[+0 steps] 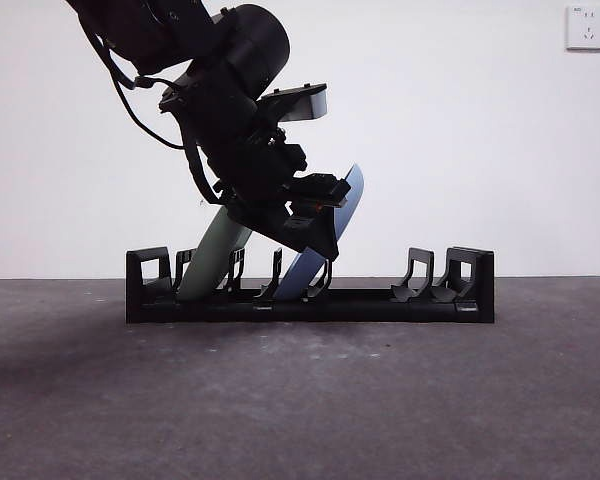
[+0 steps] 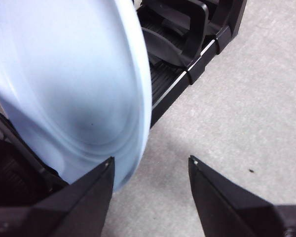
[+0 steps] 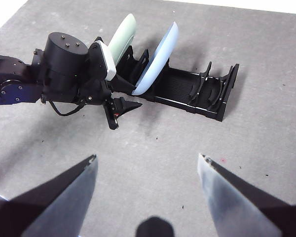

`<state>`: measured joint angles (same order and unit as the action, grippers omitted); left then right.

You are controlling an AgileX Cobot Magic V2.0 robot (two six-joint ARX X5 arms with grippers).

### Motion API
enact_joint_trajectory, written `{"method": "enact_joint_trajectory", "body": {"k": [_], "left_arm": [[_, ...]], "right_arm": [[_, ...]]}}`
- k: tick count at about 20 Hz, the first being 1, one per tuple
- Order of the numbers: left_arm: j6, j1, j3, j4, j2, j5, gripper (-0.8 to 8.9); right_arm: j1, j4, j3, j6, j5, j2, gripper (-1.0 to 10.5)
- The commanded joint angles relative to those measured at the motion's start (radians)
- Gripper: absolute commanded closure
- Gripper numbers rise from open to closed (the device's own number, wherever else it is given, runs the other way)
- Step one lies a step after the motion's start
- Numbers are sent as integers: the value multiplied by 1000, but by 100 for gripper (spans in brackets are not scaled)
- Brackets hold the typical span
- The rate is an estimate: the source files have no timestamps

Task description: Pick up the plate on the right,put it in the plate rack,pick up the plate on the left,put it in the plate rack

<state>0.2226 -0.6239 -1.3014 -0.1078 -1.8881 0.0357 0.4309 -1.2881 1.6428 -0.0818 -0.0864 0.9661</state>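
The black plate rack [image 1: 380,300] lies across the middle of the table. A pale green plate [image 1: 215,250] leans in its left slots. A light blue plate [image 1: 352,195] leans in the slots beside it, towards the middle. My left gripper [image 1: 315,225] hangs at the blue plate's front face, open, and its near jaw is right beside the plate's rim [image 2: 138,98]. In the right wrist view the blue plate [image 3: 160,54] and green plate [image 3: 122,34] both stand in the rack [image 3: 207,94]. My right gripper [image 3: 148,156] is open, high above the table in front of the rack.
The rack's right-hand prongs [image 1: 420,275] hold nothing. A white wall with a socket [image 1: 587,27] stands behind the rack. The left arm's dark body [image 3: 54,69] stretches over the table on the rack's left side.
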Motion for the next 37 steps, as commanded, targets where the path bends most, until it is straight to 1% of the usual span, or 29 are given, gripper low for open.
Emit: {"method": "enact_joint_trajectory", "body": {"k": [1,4,6,10,12,15,17,19,20,21,22,23,24,25,26,27,28,35,37], "left_arm": [[-26,-6,9,-5,38,23,556],[-63,-6,9,-23,127,25,556],[-76,-8,9,-69,208,25,556],[-144,-23,9,-247,413,26,557],[-166,-35,9,-374,528,41,558],[-172,-39,9,-556,690,103,562],[-192,-39,9,-650,784,124,562],[-196,-39,9,-713,861,129,566],[-196,-39,9,-729,891,129,566],[-196,-39,9,-739,918,129,566],[-197,-39,9,-744,938,129,566],[-197,-39,9,-748,956,129,587],[-197,-39,9,-752,967,129,681],[-196,-39,9,-757,974,129,827],[-196,-39,9,-760,977,129,819],[-197,-39,9,-763,977,129,821],[-197,-39,9,-766,977,129,821],[-196,-39,9,-766,977,129,818],[-196,-39,9,-766,977,129,818]], "right_arm": [[1,2,-4,8,-3,-2,599],[1,5,-4,12,-3,-2,599],[1,8,-4,16,-3,-1,599],[1,-9,-4,42,-7,15,599],[1,-45,-4,78,-34,33,600],[1,-88,-4,130,-99,61,603],[1,-88,-4,139,-147,68,604],[1,-88,-5,140,-172,72,608],[1,-88,-5,144,-173,75,647],[1,-88,-5,146,-173,77,718],[1,-88,-5,146,-174,77,763],[1,-88,-5,146,-175,78,766],[1,-88,-5,146,-175,79,767],[1,-88,-5,146,-175,79,769],[1,-88,-5,146,-175,78,818],[1,-88,-5,146,-175,78,918],[1,-88,-5,146,-175,78,966],[1,-87,-5,132,-166,86,945],[0,-87,-5,132,-148,93,945]]}}
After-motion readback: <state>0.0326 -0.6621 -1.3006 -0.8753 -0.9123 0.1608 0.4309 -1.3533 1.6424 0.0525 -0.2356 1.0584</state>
